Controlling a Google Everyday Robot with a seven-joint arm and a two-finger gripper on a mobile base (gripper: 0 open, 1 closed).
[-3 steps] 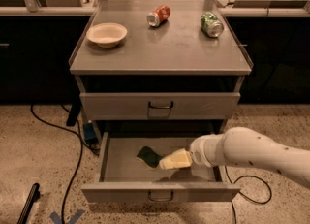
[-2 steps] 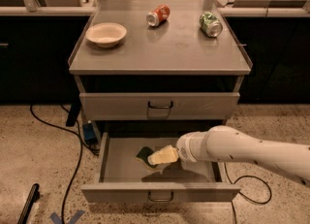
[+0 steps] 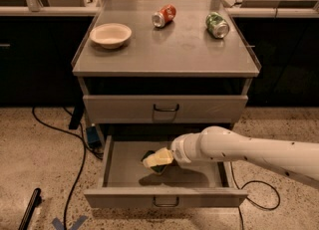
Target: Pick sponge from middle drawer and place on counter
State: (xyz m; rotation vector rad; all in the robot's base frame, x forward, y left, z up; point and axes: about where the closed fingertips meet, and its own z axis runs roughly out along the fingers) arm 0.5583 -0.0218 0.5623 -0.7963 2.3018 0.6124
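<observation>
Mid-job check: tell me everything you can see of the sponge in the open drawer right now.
The sponge is inside the open middle drawer, left of centre. Only dark green slivers show around the tool, which sits directly over it on the white arm that comes in from the right. Its outline and underside are hidden; whether the tool grips it cannot be told.

Speckled floor (image 3: 35,164), dark cabinets (image 3: 35,59) behind under a pale ledge (image 3: 40,11), dim warm light.

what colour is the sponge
Dark green sponge, camera view; the gripper is at it in the middle drawer.
</observation>
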